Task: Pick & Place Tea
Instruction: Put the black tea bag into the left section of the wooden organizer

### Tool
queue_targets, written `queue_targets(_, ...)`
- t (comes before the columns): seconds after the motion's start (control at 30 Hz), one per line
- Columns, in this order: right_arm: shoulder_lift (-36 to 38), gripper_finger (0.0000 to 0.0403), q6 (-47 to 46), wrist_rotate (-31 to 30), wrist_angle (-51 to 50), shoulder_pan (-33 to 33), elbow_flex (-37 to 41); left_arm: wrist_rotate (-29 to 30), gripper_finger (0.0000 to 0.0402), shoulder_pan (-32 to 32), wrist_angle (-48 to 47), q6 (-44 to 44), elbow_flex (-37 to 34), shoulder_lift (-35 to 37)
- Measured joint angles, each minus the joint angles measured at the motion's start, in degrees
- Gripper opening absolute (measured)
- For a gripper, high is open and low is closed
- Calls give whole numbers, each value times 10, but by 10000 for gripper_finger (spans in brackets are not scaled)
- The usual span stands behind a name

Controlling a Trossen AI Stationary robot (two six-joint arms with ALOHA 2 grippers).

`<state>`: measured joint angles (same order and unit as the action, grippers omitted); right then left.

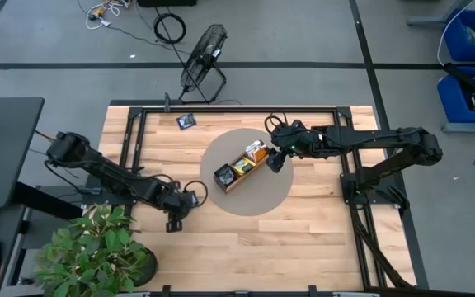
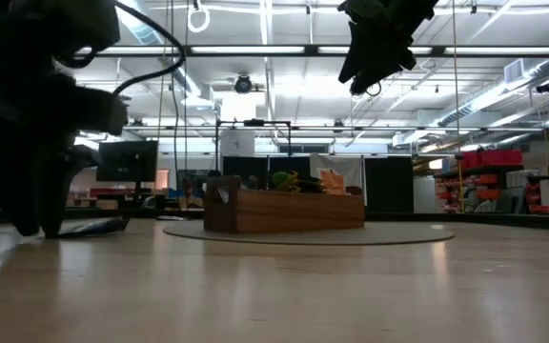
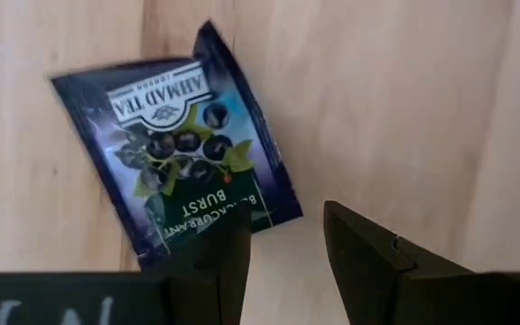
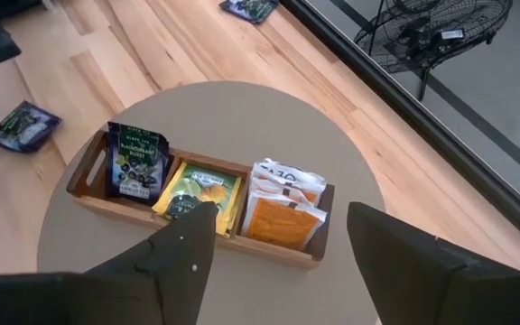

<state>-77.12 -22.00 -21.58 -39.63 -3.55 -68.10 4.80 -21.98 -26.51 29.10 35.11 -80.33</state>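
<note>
A dark navy tea packet [image 3: 174, 149] lies flat on the wooden table, also seen in the right wrist view [image 4: 23, 125]. My left gripper [image 3: 283, 253] is open and points down close over the packet's edge, near the table's front left [image 1: 174, 221]. One finger [image 3: 217, 262] overlaps that edge and the other stands over bare wood. The wooden tray [image 1: 239, 167] sits on a round grey mat [image 1: 258, 198]. It holds navy [image 4: 136, 161], yellow-green [image 4: 201, 191] and orange-and-white [image 4: 283, 203] packets standing in its compartments. My right gripper [image 4: 278, 262] hangs open above the tray's right end [image 1: 277, 159]. My left gripper comes from above with one finger [image 3: 217, 262] over the navy packet's printed lower edge [image 3: 201, 236]. Whether that finger touches the packet I cannot tell. The packet lies flat on the table.
Another navy packet [image 1: 186, 121] lies near the table's far edge. A potted plant [image 1: 97, 252] stands at the near left corner. A floor fan [image 1: 204, 62] stands beyond the far edge. Black frame rails [image 1: 134, 136] run along the left and far sides.
</note>
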Motion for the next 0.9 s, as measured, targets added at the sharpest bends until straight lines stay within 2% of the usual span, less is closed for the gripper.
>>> queue_targets(0.3, 0, 259, 0, 0, -1, 0, 0, 9, 139, 0, 2, 2, 4, -46)
queue_targets(0.43, 0, 259, 0, 0, -1, 0, 0, 10, 103, 0, 4, 2, 3, -47)
queue_targets(0.63, 0, 259, -15, 0, 0, 0, 0, -2, 11, 8, 14, 3, 3, -48)
queue_targets(0.8, 0, 259, -15, 8, 0, 0, 0, -17, 3, 19, -1, 2, 8, -46)
queue_targets(0.9, 0, 259, -15, 17, 0, 0, 0, -9, 2, 19, -68, -27, 32, -40)
